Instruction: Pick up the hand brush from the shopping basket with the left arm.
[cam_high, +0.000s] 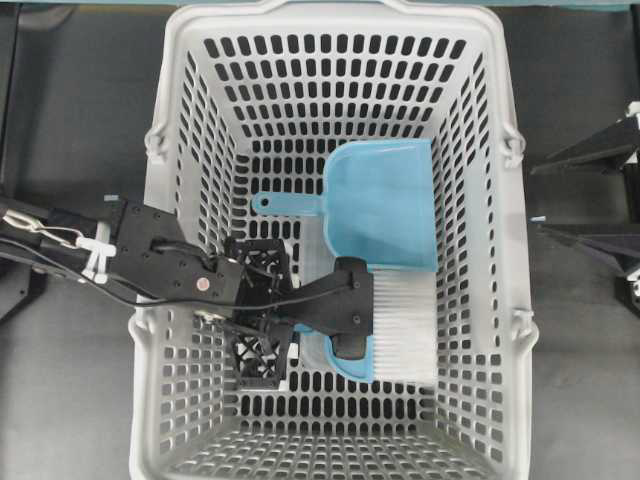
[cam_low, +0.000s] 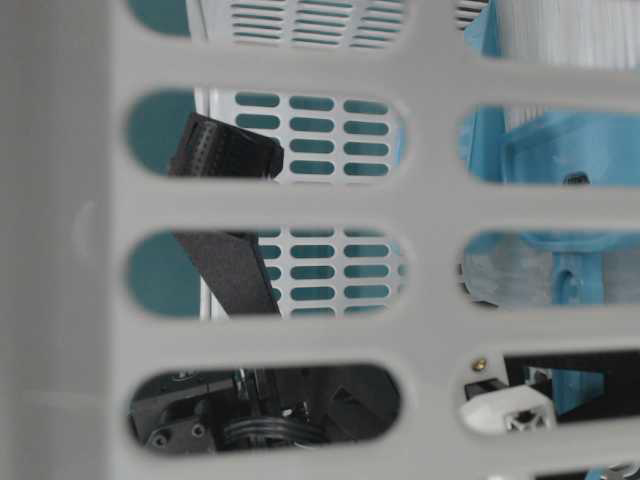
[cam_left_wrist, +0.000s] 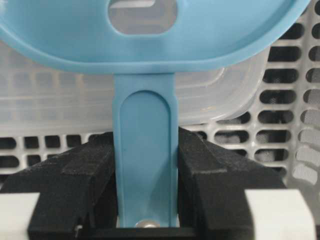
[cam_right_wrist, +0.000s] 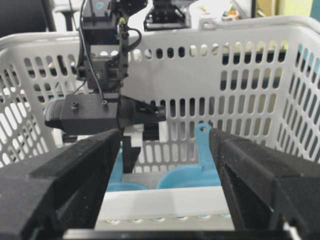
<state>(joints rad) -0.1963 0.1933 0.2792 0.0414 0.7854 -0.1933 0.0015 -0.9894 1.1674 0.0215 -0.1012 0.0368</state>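
Black padded fingers (cam_left_wrist: 85, 175) of the left gripper (cam_left_wrist: 145, 170) press both sides of the hand brush (cam_left_wrist: 145, 165) handle, narrowed onto it; the brush lies on a clear plastic container in the shopping basket (cam_high: 180, 110), bristles touching the dustpan (cam_high: 385, 205); the right gripper (cam_right_wrist: 165, 185) hangs outside the basket, jaws spread wide, holding nothing.

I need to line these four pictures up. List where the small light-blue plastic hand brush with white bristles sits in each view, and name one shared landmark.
Overhead: small light-blue plastic hand brush with white bristles, lower centre-right, under the left end effector.
Table-level: blue plastic at right, too blurred to tell brush from dustpan.
Left wrist: handle at centre, between the black fingers.
Right wrist: low, left of centre, mostly hidden.
Landmark: large light-grey slotted plastic shopping basket.
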